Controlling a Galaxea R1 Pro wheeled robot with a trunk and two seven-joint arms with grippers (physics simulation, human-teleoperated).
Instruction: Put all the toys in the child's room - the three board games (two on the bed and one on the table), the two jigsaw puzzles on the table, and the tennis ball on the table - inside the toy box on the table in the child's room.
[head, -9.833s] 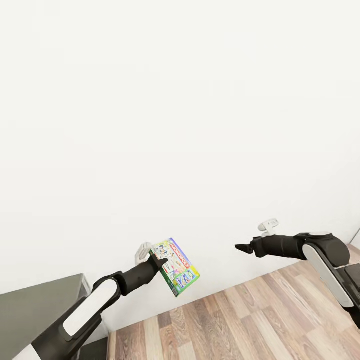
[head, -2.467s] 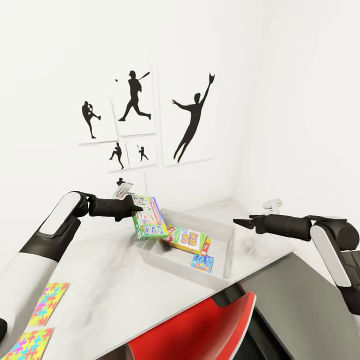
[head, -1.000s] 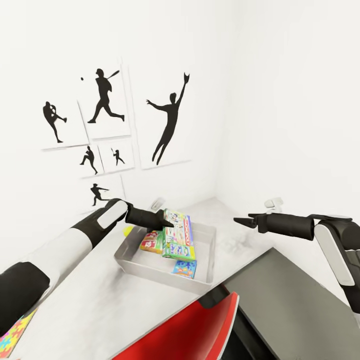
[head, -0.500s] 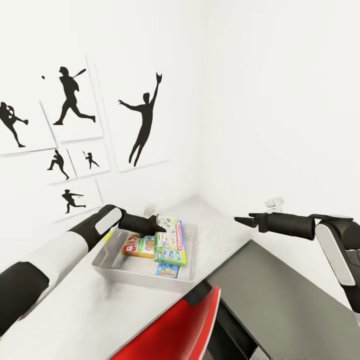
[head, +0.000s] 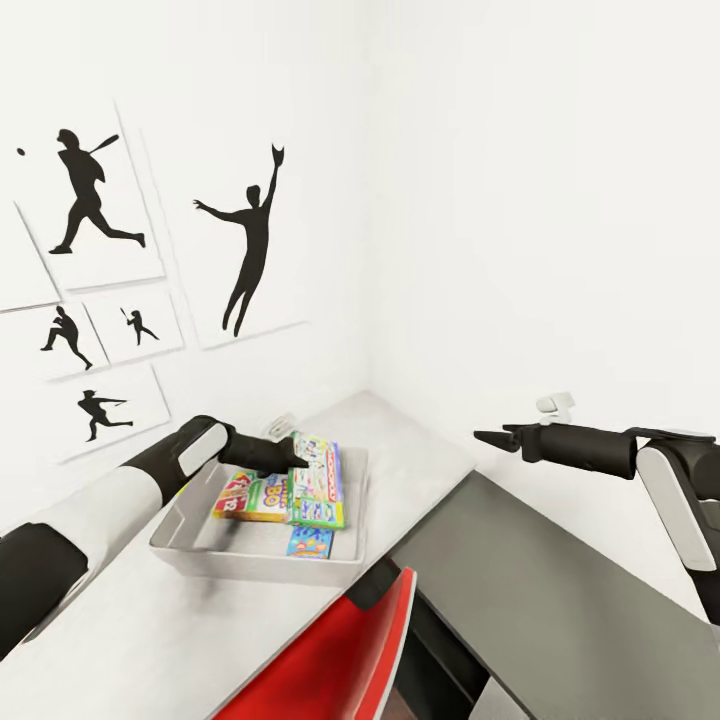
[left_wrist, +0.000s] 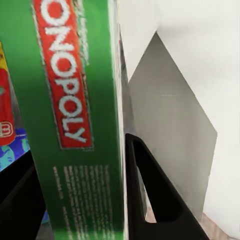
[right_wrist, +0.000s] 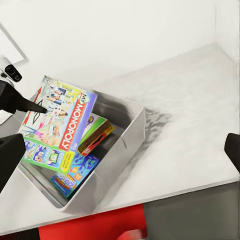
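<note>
Gripping Monopoly box (left_wrist: 75, 120), left pincer (head: 292, 459)

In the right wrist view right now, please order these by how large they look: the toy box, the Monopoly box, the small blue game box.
1. toy box, the widest by far.
2. Monopoly box, held tilted above the tray by the left gripper, nearer the camera, so it may look somewhat oversized.
3. small blue game box, partly covered, clearly smallest.

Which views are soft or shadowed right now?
Left wrist view: the green-and-red Monopoly game box sits so close that its small print smears. Right wrist view: sharp, with a dark mottled shadow on the pale grey-white table beside the light grey toy box. Head view: even light, white right-hand wall nearly featureless.
</note>
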